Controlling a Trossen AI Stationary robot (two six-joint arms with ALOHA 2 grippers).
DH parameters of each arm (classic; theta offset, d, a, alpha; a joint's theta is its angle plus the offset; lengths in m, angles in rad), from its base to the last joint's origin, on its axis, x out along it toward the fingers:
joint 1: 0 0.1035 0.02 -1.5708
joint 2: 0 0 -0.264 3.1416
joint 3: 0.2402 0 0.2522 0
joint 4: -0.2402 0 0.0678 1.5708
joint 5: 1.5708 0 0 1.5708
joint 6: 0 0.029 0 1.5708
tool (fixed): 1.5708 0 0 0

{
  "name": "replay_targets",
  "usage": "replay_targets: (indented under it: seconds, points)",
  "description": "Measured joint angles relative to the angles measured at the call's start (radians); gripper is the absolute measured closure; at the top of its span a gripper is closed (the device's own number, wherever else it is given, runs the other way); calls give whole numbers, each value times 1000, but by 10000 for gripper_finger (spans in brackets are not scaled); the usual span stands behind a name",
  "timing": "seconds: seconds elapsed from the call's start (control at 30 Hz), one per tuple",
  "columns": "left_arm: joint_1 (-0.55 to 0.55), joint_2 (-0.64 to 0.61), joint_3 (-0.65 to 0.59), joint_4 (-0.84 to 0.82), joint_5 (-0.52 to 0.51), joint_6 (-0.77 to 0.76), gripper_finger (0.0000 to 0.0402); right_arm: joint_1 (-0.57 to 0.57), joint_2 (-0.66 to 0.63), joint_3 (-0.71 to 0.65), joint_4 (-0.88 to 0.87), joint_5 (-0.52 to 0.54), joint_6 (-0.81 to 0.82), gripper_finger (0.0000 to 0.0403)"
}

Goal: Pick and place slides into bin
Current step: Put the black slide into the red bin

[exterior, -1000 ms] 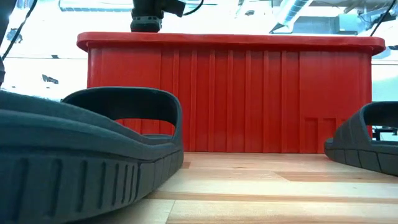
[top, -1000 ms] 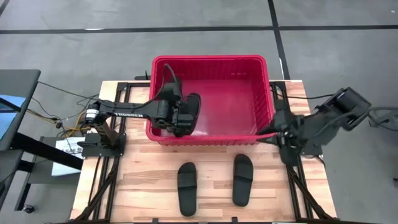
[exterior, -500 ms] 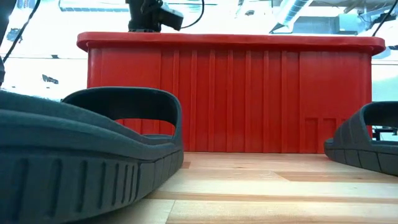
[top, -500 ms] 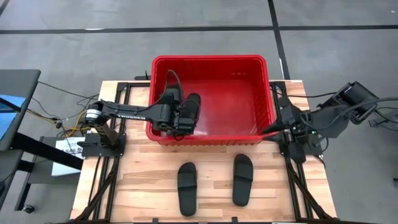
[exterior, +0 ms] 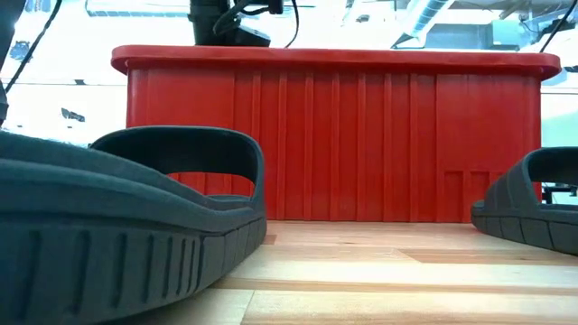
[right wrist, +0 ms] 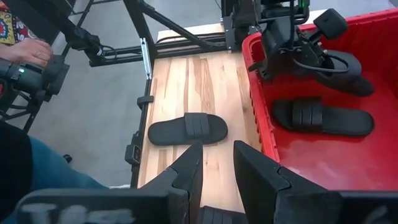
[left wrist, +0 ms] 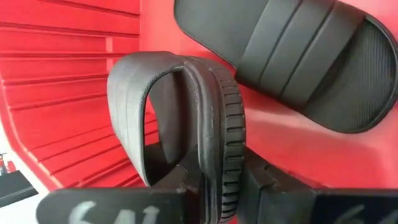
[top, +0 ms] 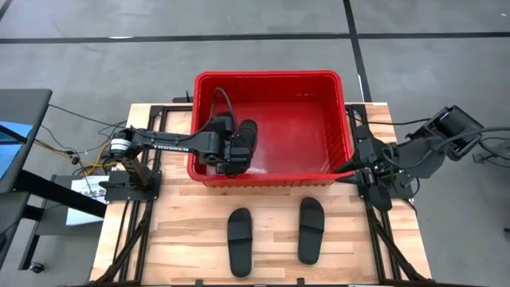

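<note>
1. Grey floor surrounds a wooden table point(top: 263, 207); the red bin point(top: 269, 77) sits at its 12 o'clock edge in the high view.

2. Left claw point(top: 233, 151) is down inside the bin at the 9 o'clock side, clamped on a slide point(left wrist: 208, 130) held on edge, sole pinched between the fingers. Risk: let go from this tilt, the slide may tip against the bin wall or land across its neighbour rather than flat.

3. A second slide point(left wrist: 292, 59) lies flat on the bin floor just beside the held one. If the claw opens late or pulls out crooked, a finger could snag the strap and drag a slide back up.

4. Claw and wrist sit close to the bin's near wall; a careless lift could catch the rim and shove the bin.

5. Right claw point(right wrist: 214, 165) hangs off the table's 3 o'clock edge, fingers a narrow gap apart, holding nothing. It points along the table at one slide point(right wrist: 188, 129).

6. Two slides wait at the table's 6 o'clock side: one left point(top: 239, 240), one right point(top: 311, 229). Both arms reaching there at once could collide.

7. A person's hand point(right wrist: 28, 51) shows beyond the table in the right wrist view; a wide swing is a hazard.
</note>
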Motion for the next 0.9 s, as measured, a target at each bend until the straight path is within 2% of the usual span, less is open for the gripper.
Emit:
replay_targets:
  seconds: [0.43, 0.9]
  points:
    - [65, 0, 0, 38, 70, 78, 372, 0, 0, 0, 0, 1, 0, 322]
    - [143, 0, 0, 90, 71, 165, 369, 0, 0, 0, 0, 1, -1, 322]
